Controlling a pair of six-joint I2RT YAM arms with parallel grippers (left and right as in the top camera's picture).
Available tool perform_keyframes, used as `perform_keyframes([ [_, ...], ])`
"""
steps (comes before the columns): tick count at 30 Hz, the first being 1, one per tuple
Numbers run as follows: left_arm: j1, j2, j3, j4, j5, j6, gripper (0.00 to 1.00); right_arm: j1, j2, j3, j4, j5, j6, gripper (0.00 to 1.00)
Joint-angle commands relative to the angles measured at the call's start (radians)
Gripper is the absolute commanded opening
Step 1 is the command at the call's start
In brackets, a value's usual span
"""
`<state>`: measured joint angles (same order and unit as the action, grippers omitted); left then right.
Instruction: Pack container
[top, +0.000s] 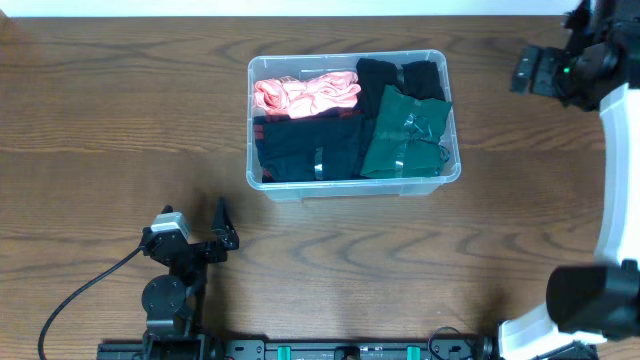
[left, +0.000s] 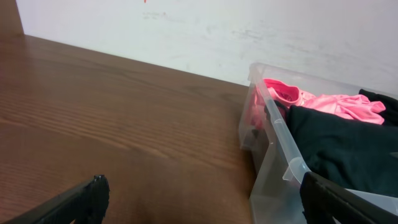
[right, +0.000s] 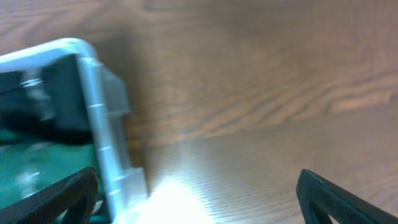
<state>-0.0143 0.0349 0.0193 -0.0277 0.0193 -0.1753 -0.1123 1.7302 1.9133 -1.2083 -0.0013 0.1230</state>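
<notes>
The clear plastic container (top: 350, 186) stands at the table's middle, toward the back. It holds a pink garment (top: 305, 95), black garments (top: 310, 148) and a green garment (top: 405, 135). My left gripper (top: 222, 232) is open and empty at the front left, apart from the container. Its wrist view shows the open jaws (left: 205, 199) over bare table, with the container's rim (left: 277, 127) and the pink garment (left: 336, 106) at the right. My right gripper (top: 528, 70) is open and empty at the back right. Its jaws (right: 199, 199) hang beside the container's corner (right: 99, 118).
The table is dark wood (top: 120, 120). A black cable (top: 80, 290) runs from the left gripper's wrist camera toward the front left edge. The right arm's white link (top: 615, 180) stretches along the right edge. A white wall (left: 217, 31) backs the table.
</notes>
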Motion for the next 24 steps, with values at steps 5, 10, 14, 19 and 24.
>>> perform_keyframes([
  [5, -0.002, 0.002, -0.015, -0.043, -0.015, 0.024, 0.98, 0.153, -0.238, -0.021, 0.000, 0.151, -0.039, 0.99],
  [10, -0.002, 0.002, -0.015, -0.043, -0.015, 0.024, 0.98, 0.176, -0.414, -0.197, 0.163, 0.131, -0.053, 0.99],
  [14, -0.002, 0.002, -0.015, -0.043, -0.015, 0.024, 0.98, 0.132, -0.606, -0.481, 0.480, 0.013, -0.089, 0.99],
  [19, -0.002, 0.002, -0.015, -0.043, -0.015, 0.024, 0.98, 0.093, -0.840, -0.868, 0.886, -0.082, -0.131, 0.99],
  [24, -0.002, 0.002, -0.015, -0.043, -0.015, 0.024, 0.98, 0.091, -1.080, -1.234, 1.165, -0.082, -0.131, 0.99],
])
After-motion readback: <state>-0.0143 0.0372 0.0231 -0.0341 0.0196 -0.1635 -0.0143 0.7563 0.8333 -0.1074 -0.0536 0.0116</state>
